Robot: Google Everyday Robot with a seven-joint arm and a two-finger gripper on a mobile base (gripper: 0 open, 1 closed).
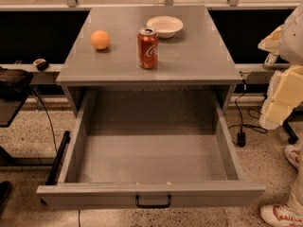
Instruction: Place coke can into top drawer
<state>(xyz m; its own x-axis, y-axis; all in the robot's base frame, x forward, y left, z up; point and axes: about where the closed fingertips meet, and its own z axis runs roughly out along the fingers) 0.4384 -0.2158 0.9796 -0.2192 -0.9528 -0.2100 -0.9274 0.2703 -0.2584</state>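
Note:
The coke can (pixel 147 48), red with a white script logo and a silver top, stands upright on the grey cabinet top (pixel 199 56), near its middle. The top drawer (pixel 151 160) is pulled fully open below it and holds nothing; its small black handle (pixel 153 202) is centred on the front panel. My gripper (pixel 271 56) is at the far right edge of the camera view, on the end of the cream-coloured arm (pixel 284 93). It is beside the cabinet's right side, well apart from the can.
An orange ball (pixel 100 39) lies on the cabinet top left of the can. A white bowl (pixel 164 26) sits behind the can. A person's white-and-red shoes (pixel 280 214) stand at the bottom right. Cables (pixel 240 126) hang right of the cabinet. A dark desk (pixel 14 93) is at left.

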